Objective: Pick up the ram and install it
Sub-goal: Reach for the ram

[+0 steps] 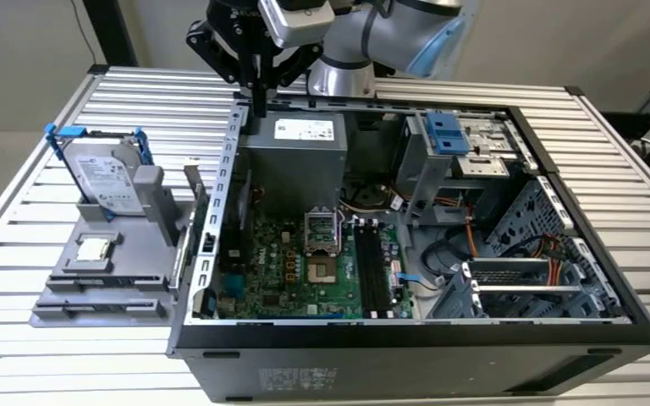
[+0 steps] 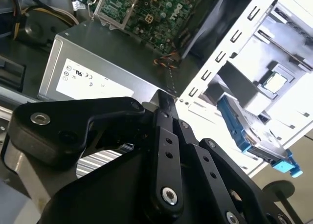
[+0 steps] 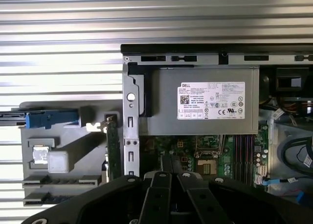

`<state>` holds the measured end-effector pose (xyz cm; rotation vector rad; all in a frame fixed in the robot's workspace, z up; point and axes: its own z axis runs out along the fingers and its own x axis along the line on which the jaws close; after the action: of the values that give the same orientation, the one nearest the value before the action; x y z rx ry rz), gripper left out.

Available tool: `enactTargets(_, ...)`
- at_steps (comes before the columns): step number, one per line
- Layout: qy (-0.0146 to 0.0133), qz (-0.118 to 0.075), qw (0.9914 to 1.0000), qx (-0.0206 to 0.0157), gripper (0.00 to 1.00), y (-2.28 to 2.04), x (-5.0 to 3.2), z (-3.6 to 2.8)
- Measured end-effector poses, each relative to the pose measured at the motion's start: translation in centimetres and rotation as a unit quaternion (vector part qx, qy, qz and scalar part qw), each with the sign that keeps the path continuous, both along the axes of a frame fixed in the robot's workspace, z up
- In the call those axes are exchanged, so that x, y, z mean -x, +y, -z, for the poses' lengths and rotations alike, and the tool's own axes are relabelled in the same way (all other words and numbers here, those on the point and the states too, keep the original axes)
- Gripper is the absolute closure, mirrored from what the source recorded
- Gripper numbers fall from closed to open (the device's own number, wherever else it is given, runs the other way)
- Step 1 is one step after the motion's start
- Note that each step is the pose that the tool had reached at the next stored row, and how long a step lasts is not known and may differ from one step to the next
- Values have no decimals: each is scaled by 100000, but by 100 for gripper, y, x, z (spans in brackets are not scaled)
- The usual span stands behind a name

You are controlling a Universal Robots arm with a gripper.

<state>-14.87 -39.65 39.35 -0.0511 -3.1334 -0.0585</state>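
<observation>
Ram (image 3: 113, 146) stands on edge in the grey fixture (image 3: 73, 141) just outside the case wall, not yet picked, so we judge the reach toward it is the step in hand. Our gripper (image 1: 260, 103) hangs over the power supply (image 1: 291, 169), fingers together and empty. A grasp calls for them spread and lined up with the thin board.

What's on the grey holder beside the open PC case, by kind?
Hard drive: 1
Ram stick: 1
Processor chip: 1
Total: 3
</observation>
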Motion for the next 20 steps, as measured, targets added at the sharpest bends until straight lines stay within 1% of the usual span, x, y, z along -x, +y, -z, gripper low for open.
enactTargets(20,0,-1,100000,1,100,15,235,0)
